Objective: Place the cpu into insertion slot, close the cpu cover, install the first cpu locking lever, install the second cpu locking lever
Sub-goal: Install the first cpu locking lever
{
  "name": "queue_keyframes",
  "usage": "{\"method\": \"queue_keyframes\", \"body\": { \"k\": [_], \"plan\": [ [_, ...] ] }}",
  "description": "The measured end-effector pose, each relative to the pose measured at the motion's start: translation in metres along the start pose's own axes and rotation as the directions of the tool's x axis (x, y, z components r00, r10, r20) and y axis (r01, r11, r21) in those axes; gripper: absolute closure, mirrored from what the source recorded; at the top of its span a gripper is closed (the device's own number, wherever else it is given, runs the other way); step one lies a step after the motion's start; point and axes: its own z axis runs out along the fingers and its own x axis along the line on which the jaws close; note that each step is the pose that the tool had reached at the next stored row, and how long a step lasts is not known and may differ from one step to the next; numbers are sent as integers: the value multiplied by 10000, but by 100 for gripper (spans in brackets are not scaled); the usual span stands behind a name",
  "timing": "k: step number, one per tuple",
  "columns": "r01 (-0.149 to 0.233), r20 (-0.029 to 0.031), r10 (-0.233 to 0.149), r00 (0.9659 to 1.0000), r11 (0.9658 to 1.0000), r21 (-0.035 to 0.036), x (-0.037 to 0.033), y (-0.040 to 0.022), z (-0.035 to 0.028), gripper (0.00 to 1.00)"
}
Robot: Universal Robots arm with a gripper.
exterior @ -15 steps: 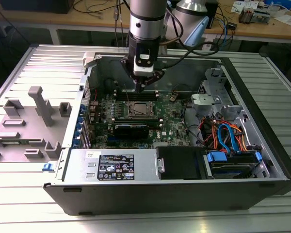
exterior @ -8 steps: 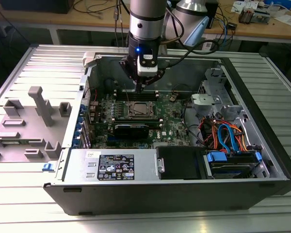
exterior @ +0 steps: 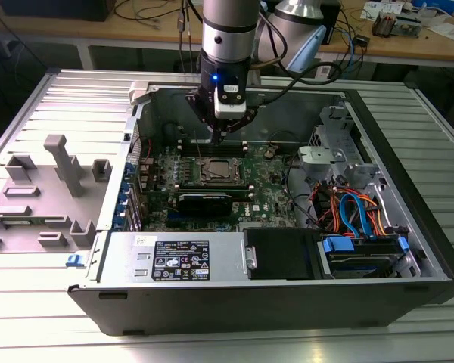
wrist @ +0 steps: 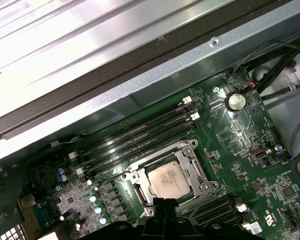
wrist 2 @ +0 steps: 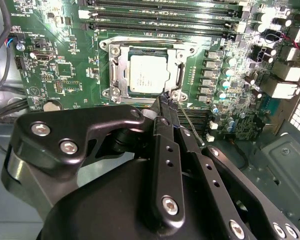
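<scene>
Cpu (wrist 2: 149, 74) beneath cpu cover (wrist 2: 118, 70), green motherboard (wrist 2: 55, 75)

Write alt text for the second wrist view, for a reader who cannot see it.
The black gripper looms in the foreground, ending at a corner of the cpu cover, which lies flat around the silver cpu. Around them spreads the green motherboard, with long black memory slots on the far side of the cpu.
</scene>
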Motion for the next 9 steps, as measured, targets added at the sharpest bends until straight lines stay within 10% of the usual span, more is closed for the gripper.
{"method": "queue_keyframes", "body": {
  "k": [9],
  "plan": [
    [206, 1, -206, 9998, 9998, 7, 0, 0, 0, 89]
  ]
}}
